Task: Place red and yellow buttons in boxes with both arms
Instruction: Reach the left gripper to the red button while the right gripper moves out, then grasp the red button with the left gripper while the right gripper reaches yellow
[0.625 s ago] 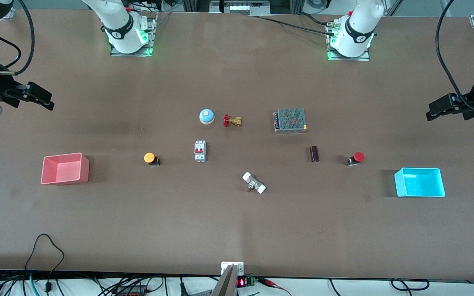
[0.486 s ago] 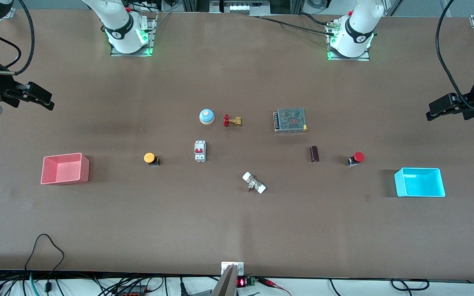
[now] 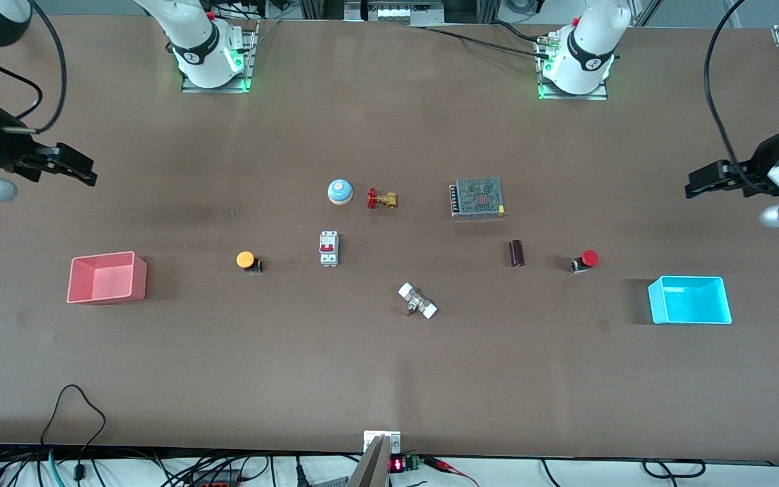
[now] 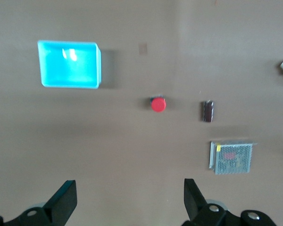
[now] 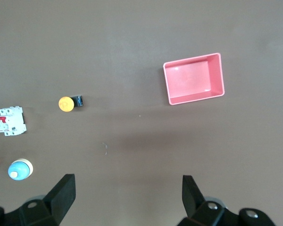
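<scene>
The left gripper has shifted slightly toward mid-table since the earlier frames; nothing on the table has moved. I count two arms, two boxes, two buttons and six other parts.

Arms (2): only the bases and the wrists show in the front view, the links between being cut off at the frame edges. I see the left gripper up in the air over bare table at the left arm's end, fingers spread wide with nothing between them. The right gripper hangs over bare table at the right arm's end, fingers likewise apart and holding nothing.

Boxes (2): the pink box stands at the right arm's end, the cyan box at the left arm's end. Both hold nothing.

Buttons (2): the yellow button lies on the table between the pink box and a breaker. The red button lies near the cyan box, beside a dark cylinder.

Other parts: one power supply, one blue bell, one brass valve, one white fitting. I find the fitting's form hard to make out.
</scene>
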`<state>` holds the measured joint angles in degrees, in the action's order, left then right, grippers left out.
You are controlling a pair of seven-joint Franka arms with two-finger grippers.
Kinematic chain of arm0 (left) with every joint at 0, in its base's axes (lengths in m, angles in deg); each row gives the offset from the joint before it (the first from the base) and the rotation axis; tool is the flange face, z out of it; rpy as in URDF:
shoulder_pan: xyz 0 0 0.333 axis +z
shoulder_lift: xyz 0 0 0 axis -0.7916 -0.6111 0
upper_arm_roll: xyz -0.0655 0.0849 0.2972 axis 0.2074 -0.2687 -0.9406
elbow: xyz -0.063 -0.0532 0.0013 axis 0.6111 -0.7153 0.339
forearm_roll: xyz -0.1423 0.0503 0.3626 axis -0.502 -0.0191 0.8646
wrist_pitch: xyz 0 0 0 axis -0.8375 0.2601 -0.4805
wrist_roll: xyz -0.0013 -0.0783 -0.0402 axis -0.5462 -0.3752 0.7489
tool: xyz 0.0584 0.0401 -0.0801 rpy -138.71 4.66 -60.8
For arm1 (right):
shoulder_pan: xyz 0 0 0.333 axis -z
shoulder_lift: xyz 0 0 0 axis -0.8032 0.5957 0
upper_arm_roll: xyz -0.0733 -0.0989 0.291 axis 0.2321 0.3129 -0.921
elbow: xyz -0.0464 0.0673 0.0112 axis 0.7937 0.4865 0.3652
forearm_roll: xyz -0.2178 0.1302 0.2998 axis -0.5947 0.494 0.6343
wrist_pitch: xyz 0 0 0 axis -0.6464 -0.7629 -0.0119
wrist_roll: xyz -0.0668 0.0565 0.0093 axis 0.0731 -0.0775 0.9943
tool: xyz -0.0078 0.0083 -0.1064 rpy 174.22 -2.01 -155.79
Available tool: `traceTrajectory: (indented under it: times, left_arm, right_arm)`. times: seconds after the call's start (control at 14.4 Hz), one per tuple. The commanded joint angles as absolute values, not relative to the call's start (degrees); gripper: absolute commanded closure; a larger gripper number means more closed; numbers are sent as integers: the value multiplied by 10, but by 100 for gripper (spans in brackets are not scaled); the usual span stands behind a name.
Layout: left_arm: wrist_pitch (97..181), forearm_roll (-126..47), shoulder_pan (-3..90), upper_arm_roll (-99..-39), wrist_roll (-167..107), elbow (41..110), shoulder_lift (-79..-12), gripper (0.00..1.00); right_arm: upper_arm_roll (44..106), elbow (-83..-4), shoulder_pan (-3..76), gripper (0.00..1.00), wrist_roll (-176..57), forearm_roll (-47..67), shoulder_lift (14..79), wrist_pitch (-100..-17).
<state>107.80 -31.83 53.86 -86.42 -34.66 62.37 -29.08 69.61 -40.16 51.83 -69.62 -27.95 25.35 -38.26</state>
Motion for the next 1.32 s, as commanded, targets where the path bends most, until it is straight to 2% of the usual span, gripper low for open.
traceTrajectory:
  times: [0.0, 0.35, 0.76, 1.25]
  left_arm:
    - [1090, -310, 534, -860, -350, 643, -348, 0]
    - [1138, -310, 515, -859, -346, 645, -441, 0]
    - [1164, -315, 515, -858, -345, 648, -489, 0]
    - [1335, -332, 510, -857, -340, 757, -488, 0]
  right_arm:
    - [698, -388, 497, 0, -704, -272, 285, -372]
    - [698, -389, 484, 0, -705, -271, 302, -372]
    - [698, -389, 479, 0, -705, -271, 302, -371]
    - [698, -392, 482, 0, -704, -270, 309, -375]
